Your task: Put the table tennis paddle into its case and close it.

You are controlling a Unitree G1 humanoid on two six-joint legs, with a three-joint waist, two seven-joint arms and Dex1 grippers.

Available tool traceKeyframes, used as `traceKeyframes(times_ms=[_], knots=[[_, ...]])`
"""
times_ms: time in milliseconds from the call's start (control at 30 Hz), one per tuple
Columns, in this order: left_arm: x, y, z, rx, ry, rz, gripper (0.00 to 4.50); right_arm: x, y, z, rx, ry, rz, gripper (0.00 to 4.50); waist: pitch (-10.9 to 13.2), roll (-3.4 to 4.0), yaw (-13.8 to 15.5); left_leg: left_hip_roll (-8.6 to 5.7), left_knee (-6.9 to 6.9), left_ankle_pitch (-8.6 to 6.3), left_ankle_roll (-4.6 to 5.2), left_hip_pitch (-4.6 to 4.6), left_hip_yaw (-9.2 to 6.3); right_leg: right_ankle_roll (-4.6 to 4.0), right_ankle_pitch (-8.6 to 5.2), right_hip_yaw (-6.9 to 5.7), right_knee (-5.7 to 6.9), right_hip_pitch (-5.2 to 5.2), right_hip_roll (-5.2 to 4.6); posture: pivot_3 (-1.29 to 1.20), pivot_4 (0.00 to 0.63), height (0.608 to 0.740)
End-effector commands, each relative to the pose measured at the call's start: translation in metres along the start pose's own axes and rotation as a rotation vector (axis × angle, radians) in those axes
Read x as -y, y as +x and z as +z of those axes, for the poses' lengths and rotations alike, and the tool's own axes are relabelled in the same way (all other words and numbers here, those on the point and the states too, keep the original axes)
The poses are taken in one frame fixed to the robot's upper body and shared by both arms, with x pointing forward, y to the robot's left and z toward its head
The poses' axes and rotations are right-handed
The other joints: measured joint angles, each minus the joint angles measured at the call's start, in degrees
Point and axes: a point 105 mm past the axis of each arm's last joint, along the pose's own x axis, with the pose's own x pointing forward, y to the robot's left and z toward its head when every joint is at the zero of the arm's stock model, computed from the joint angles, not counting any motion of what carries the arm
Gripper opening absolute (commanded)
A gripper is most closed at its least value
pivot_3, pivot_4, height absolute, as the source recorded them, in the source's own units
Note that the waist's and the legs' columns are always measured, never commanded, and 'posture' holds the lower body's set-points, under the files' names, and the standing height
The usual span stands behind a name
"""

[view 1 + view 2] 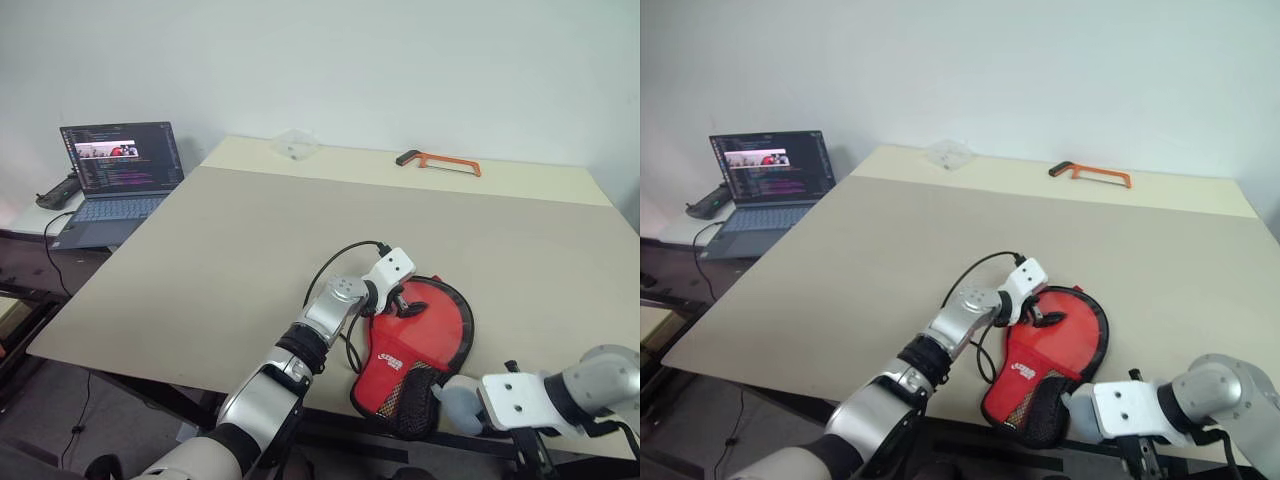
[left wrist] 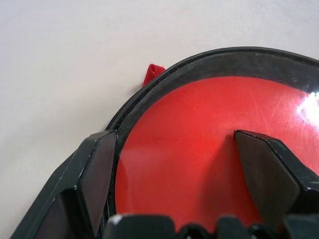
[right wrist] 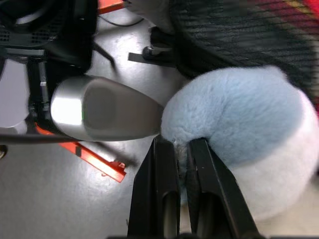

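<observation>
The case (image 1: 420, 350) is lying at the lower right of the head views, at the near edge of the desk (image 1: 250, 260), with its narrow mesh end hanging a little over that edge. The paddle (image 2: 199, 154) is sitting inside it: the left wrist view is showing the plain red face with the black rim of the case around it, so I judge the paddle is already in and the closing is the step in hand.

The left gripper (image 1: 400, 296) is resting wide open on the round part of the case, one finger on the red face and one at the black rim – pressing, not grasping. The right gripper (image 3: 182, 164) is closed on the fuzzy ball (image 1: 455, 405) at the handle end, at the near desk edge.

To close it well, I think the left gripper should be holding the case flat while the right one is pulling the ball along the rim, not away from it – otherwise the case could slide off the edge.

Room is tight near the front edge. Toward the upper part of the frame the desk is free; the orange saw (image 1: 440, 160) and the laptop (image 1: 115, 180) are well apart.
</observation>
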Motion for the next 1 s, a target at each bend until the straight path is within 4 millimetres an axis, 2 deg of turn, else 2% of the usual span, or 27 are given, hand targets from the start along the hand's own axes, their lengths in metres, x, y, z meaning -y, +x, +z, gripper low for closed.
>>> traceKeyframes(times_ms=[33,100,267,400,433,467,533,633,733,867,1000], knots=[[0.005,-0.007,-0.057,-0.177,-0.064,-0.013,4.09,0.006,-0.003,-0.008,0.008,0.068,0.019,0.59,0.0,0.01,-0.33,0.0,0.02,0.0,0.0,0.0,0.0,0.0,0.0,0.01,0.01,0.0,0.0,0.0,0.15,0.74],[0.007,-0.009,-0.041,-0.101,-0.066,-0.054,4.09,0.016,-0.01,-0.014,-0.004,0.096,-0.018,1.08,0.02,-0.02,-0.92,0.0,0.03,0.01,0.01,0.03,0.0,0.0,0.0,0.02,0.03,0.01,0.0,0.0,0.15,0.74],[-0.005,-0.03,0.001,0.068,-0.063,-0.121,4.09,0.032,-0.024,-0.017,0.005,0.116,-0.069,2.83,0.52,0.12,-1.86,0.02,0.04,0.06,0.05,0.08,0.0,0.0,0.0,0.08,0.25,-0.05,0.04,0.0,0.15,0.74],[-0.021,-0.071,0.039,0.199,0.023,-0.192,4.09,0.046,-0.048,-0.01,0.07,0.162,-0.133,4.28,1.76,0.35,-2.79,0.04,0.04,0.07,0.05,-0.01,0.01,-0.01,0.01,0.12,0.29,-0.14,0.05,0.0,0.15,0.74],[-0.024,-0.082,0.045,0.218,0.051,-0.204,4.09,0.05,-0.056,-0.007,0.099,0.178,-0.15,4.48,2.01,0.43,-2.87,0.04,0.04,0.08,0.04,-0.08,0.02,-0.01,0.01,0.13,0.32,-0.23,0.07,0.0,0.15,0.74],[-0.028,-0.094,0.05,0.237,0.082,-0.211,4.09,0.054,-0.064,-0.004,0.131,0.196,-0.17,4.48,2.18,0.49,-2.88,0.05,0.03,0.08,0.04,-0.14,0.05,-0.03,0.02,0.18,0.35,-0.3,0.08,0.0,0.15,0.74],[-0.032,-0.106,0.054,0.253,0.111,-0.22,4.09,0.057,-0.071,-0.001,0.163,0.215,-0.187,4.48,2.4,0.54,-2.65,0.04,0.01,0.07,0.04,-0.16,0.06,-0.24,0.14,0.15,0.4,-0.33,0.08,0.0,0.15,0.74],[-0.051,-0.14,0.057,0.266,0.155,-0.175,4.09,0.064,-0.088,-0.001,0.2,0.244,-0.254,4.48,2.6,0.5,-2.34,0.04,0.0,0.06,0.02,-0.24,0.05,-0.29,0.12,0.11,0.31,-0.32,0.06,0.0,0.15,0.74],[-0.057,-0.172,0.056,0.258,0.189,-0.175,4.09,0.089,-0.1,0.004,0.292,0.273,-0.409,4.48,2.84,0.42,-2.5,0.04,0.01,0.06,0.02,-0.45,0.07,-0.3,0.11,0.13,0.33,-0.54,0.04,0.0,0.15,0.74],[-0.052,-0.193,0.053,0.241,0.19,-0.191,4.09,0.145,-0.09,0.004,0.394,0.473,-0.657,4.48,2.95,0.35,-2.9,0.12,0.14,0.07,0.01,-0.73,0.13,-0.32,0.12,0.23,0.78,-1.02,0.07,0.0,0.15,0.74],[-0.049,-0.195,0.05,0.235,0.176,-0.169,4.09,0.168,-0.069,-0.007,0.401,0.724,-0.711,4.48,3.06,0.45,-2.46,0.13,0.29,0.14,-0.07,-0.79,0.03,-0.44,0.05,0.16,1.34,-1.25,0.1,0.0,0.15,0.74]])
